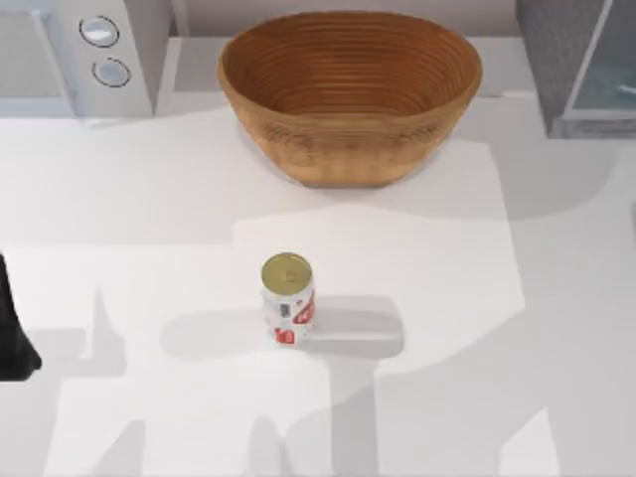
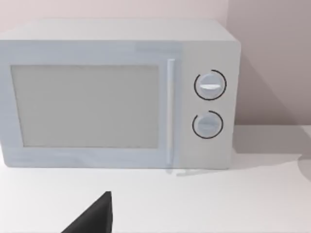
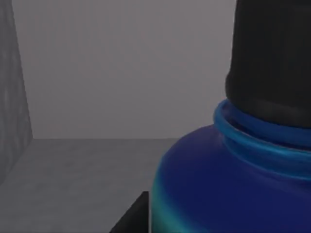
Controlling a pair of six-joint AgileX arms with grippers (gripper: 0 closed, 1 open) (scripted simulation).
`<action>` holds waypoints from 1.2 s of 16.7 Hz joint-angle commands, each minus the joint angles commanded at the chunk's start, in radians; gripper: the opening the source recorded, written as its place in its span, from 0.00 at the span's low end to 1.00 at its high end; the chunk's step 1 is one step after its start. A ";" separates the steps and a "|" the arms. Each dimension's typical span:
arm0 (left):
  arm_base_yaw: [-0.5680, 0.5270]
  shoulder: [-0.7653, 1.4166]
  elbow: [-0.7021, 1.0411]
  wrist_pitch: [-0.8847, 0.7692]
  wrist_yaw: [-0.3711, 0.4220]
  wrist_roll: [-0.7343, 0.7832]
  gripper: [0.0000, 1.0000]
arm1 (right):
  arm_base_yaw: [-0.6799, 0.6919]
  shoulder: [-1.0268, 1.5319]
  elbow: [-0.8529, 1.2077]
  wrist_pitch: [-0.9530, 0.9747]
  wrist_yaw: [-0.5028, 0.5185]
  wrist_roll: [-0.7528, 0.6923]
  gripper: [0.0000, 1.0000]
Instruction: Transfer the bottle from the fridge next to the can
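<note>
Right wrist camera is jammed up against the bottle [image 3: 218, 189] inside the fridge [image 1: 576, 70]; can't tell if the jaws have it, probably closing in. Grip below the cap, pull straight out. Can [image 1: 288, 298] waits mid-surface.

AgileX arms, little of the body in shot, all matte black.

Top view: left arm [image 1: 14, 333] shows as a dark black slab at the table's left edge, narrow above and widening to a rounded lump lower down; plain finish, w/o visible markings, screws or cables. Left wrist view: a black wedge of the left gripper [image 2: 95, 217], flat-faced, one straight vertical edge and one slanted edge, sharp corner on top. Right wrist view: a small black angular piece of the right gripper [image 3: 132, 217], same plain black, detail can't be made out.
</note>
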 joint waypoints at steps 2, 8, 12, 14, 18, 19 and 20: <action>0.000 0.000 0.000 0.000 0.000 0.000 1.00 | 0.000 0.000 0.000 0.000 0.000 0.000 0.00; 0.000 0.000 0.000 0.000 0.000 0.000 1.00 | -0.003 -0.076 0.014 -0.087 -0.001 0.003 0.00; 0.000 0.000 0.000 0.000 0.000 0.000 1.00 | -0.003 -0.131 0.025 -0.154 -0.002 0.003 0.00; 0.000 0.000 0.000 0.000 0.000 0.000 1.00 | -0.003 -0.131 0.025 -0.154 -0.002 0.003 0.00; 0.000 0.000 0.000 0.000 0.000 0.000 1.00 | -0.021 -0.159 -0.016 -0.124 -0.004 0.004 0.00; 0.000 0.000 0.000 0.000 0.000 0.000 1.00 | -0.028 -0.188 -0.047 -0.107 -0.008 0.004 0.00; 0.000 0.000 0.000 0.000 0.000 0.000 1.00 | -0.034 -0.222 -0.086 -0.089 -0.014 0.004 0.00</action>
